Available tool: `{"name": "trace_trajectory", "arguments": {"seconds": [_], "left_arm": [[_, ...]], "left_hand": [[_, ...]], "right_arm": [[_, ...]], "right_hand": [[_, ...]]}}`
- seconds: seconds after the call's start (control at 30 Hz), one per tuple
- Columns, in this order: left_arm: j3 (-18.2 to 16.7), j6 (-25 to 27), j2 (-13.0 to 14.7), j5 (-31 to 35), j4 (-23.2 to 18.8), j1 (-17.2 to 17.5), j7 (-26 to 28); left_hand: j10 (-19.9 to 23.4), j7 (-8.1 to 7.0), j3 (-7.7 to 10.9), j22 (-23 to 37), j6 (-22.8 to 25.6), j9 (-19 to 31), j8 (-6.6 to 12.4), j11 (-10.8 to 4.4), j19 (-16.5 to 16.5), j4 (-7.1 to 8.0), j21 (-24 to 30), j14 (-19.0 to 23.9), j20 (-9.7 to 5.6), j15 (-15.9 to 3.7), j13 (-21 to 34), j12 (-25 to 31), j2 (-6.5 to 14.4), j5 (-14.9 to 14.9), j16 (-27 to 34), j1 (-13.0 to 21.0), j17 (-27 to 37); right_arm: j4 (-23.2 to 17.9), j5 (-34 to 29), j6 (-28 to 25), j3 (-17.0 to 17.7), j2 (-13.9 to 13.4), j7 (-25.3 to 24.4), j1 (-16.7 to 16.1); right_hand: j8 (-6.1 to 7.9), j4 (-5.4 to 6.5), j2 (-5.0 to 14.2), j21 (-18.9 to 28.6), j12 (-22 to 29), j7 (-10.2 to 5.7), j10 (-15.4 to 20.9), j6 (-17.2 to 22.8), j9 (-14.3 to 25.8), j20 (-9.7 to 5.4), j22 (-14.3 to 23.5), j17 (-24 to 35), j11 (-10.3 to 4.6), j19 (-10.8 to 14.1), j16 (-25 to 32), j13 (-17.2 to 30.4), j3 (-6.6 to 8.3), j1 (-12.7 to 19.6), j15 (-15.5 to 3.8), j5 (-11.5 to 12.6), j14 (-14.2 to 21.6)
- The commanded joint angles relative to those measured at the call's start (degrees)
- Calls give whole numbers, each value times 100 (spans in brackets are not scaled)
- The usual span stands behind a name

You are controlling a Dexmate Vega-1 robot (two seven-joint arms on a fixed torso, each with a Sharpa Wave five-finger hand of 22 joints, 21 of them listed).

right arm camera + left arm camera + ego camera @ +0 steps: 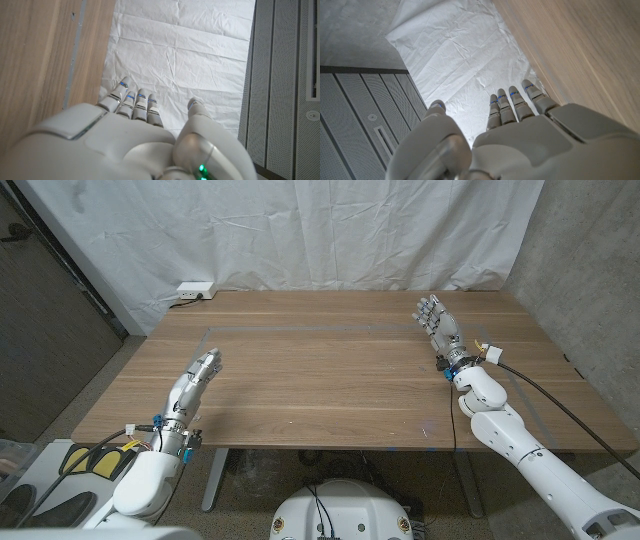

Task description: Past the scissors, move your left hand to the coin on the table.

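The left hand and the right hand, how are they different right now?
The left hand sits near the table's left side, closer to the robot, while the right hand reaches farther out, near the far right corner. In the head view the left hand shows narrow, fingers together; the right hand's fingers look more spread. Both hold nothing, with fingers stretched out.

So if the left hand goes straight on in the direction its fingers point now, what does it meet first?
Nothing on the wood, as far as the head view shows. The left hand points up the bare table toward its far edge and the white cloth backdrop. Neither scissors nor a coin can be made out there.
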Motion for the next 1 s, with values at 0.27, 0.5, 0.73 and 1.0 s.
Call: {"name": "trace_trajectory", "arguments": {"seconds": [0.27, 0.5, 0.73, 1.0], "left_arm": [[-413, 573, -246, 687, -467, 386, 475], [-453, 721, -313, 898, -503, 338, 566], [-443, 789, -385, 1171, -478, 278, 714], [-449, 845, -462, 1518, -509, 264, 933]], "left_hand": [[93, -20, 1, 22, 88, 23, 14, -4, 94, -31, 29, 95, -222, -49, 7, -5, 3, 36, 15, 90, 26], [134, -19, -4, 22, 134, 24, 19, -8, 118, -42, 25, 131, -221, -65, 7, -3, 0, 51, 15, 111, 26], [178, -42, -27, 20, 175, 24, 19, -23, 166, -60, 27, 180, -217, -71, 8, -3, -40, 72, 17, 127, 26], [247, -41, -76, 19, 269, 24, 34, -36, 221, -79, 27, 258, -223, -109, 9, 2, -116, 101, 27, 127, 26]], "right_arm": [[24, -54, -60, -72, 60, -54, 85], [119, -61, -44, -79, 74, -38, 111], [175, -15, 2, -49, 82, -5, 91], [129, 0, 33, 5, 39, -24, 20]], "right_hand": [[-14, -45, 26, -30, -29, -12, 27, 56, 11, -54, 17, 18, 0, 66, -9, 9, 8, 43, 8, 12, 50], [-13, -45, 28, -40, -30, -11, 29, 63, 11, -52, 18, 19, -5, 70, -10, 9, 7, 39, 11, 12, 51], [-14, -47, 30, -52, -30, -12, 34, 64, 11, -51, 18, 19, -8, 75, -11, 9, 8, 40, 12, 12, 55], [-13, -49, 34, -63, -27, -12, 51, 71, 11, -54, 19, 19, 6, 87, -10, 9, 8, 38, 3, 12, 62]]}}
